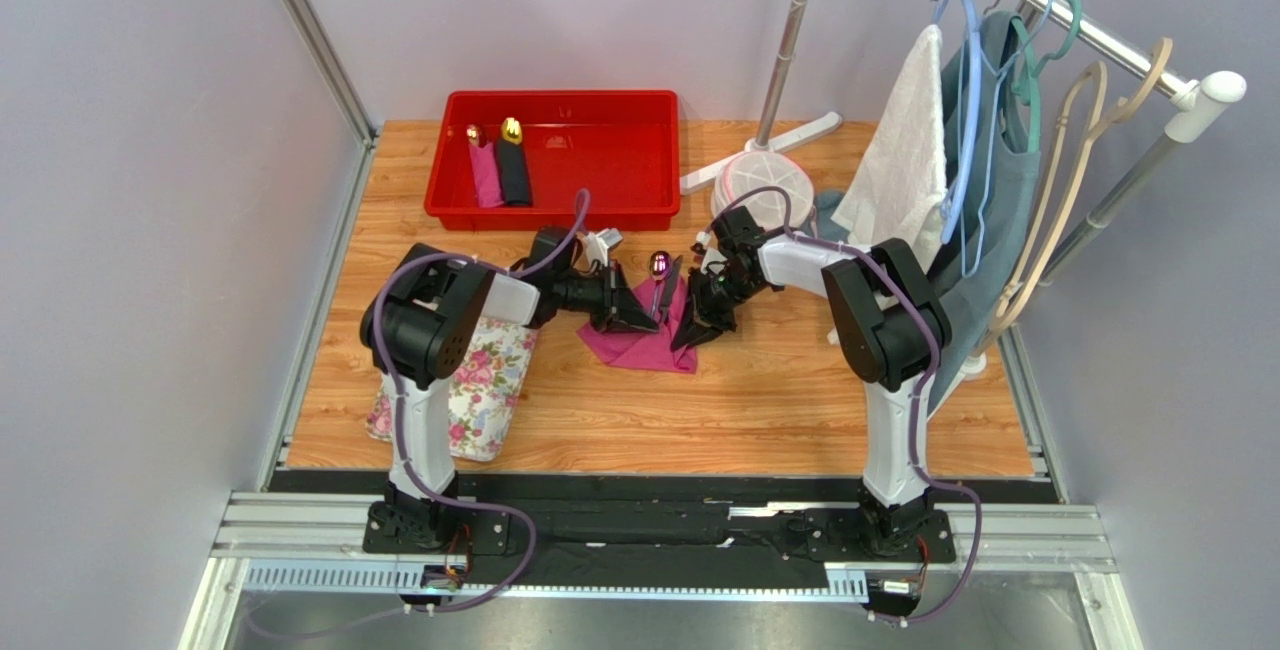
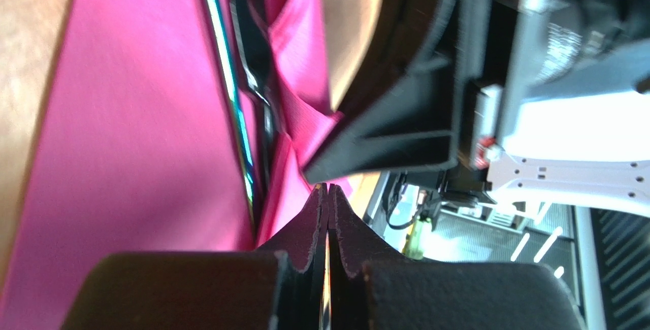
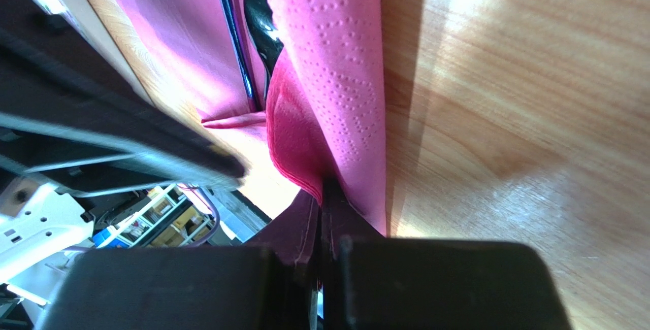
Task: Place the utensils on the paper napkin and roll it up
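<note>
The first half looks done. The utensils (image 3: 238,48) lie on the napkin (image 2: 137,155), handles running toward both sets of fingertips, in the gap between the two arms.

The roll appears only just begun. The right fingers (image 3: 329,210) are pressed fully together, and a fold of the napkin's edge runs straight into their tips, so they seem to have that edge pinched. From there the sheet rises and curls over toward the utensils, which sit just beyond the tips and a little to the side. On the far side of the fold the desk (image 3: 519,117) is bare.

The left fingers (image 2: 320,219) are also closed tight. A crease of napkin stands right beside their tips, but whether any paper is caught between them cannot be told. The utensils lie just past them, and the right fingers are close on the other side.

Most of the sheet is flat and spread open. What is left, by my reading, is nearly all of the rolling: carrying the lifted edge over the utensils and turning the bundle until the napkin is wound up.
</note>
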Tool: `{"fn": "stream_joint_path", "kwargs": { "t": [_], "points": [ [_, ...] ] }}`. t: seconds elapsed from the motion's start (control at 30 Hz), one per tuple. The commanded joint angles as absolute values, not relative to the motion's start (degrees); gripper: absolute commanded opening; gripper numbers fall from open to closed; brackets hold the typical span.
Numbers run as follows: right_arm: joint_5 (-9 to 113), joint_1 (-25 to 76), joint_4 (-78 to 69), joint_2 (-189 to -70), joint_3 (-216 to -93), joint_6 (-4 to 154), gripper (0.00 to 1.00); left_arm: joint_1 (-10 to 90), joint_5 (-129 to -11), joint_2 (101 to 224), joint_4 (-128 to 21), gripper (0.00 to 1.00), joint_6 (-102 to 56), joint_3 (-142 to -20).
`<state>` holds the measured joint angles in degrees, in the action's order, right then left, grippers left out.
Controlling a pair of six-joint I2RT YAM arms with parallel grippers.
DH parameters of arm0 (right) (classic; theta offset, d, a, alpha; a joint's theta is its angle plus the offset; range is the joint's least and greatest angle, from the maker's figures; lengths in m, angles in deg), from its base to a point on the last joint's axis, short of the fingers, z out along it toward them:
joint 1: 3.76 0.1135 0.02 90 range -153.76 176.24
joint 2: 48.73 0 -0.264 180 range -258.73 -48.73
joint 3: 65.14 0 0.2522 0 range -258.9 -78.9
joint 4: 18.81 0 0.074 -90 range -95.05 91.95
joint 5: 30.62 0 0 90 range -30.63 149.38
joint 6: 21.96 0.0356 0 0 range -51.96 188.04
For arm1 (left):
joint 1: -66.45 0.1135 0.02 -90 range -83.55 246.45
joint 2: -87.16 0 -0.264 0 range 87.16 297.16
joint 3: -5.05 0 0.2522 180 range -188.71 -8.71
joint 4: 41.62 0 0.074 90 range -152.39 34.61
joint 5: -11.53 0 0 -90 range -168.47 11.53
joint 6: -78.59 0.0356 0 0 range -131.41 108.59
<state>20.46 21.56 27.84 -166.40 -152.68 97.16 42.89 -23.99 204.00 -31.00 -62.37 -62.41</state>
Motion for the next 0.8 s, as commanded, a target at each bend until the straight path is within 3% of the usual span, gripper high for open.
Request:
{"fn": "stream_joint_path", "kwargs": {
  "t": [0.0, 0.77],
  "points": [
    [22.55, 21.46, 27.47, -166.51, -152.03, 97.04, 0.00, 44.65, -23.27, 198.17, -36.74, 0.02, -57.65, -60.49],
    [19.04, 23.40, 28.53, -162.02, -154.84, 101.35, 0.00, 44.82, -27.23, 202.91, -44.49, 0.00, -51.49, -60.48]
  ]
}}
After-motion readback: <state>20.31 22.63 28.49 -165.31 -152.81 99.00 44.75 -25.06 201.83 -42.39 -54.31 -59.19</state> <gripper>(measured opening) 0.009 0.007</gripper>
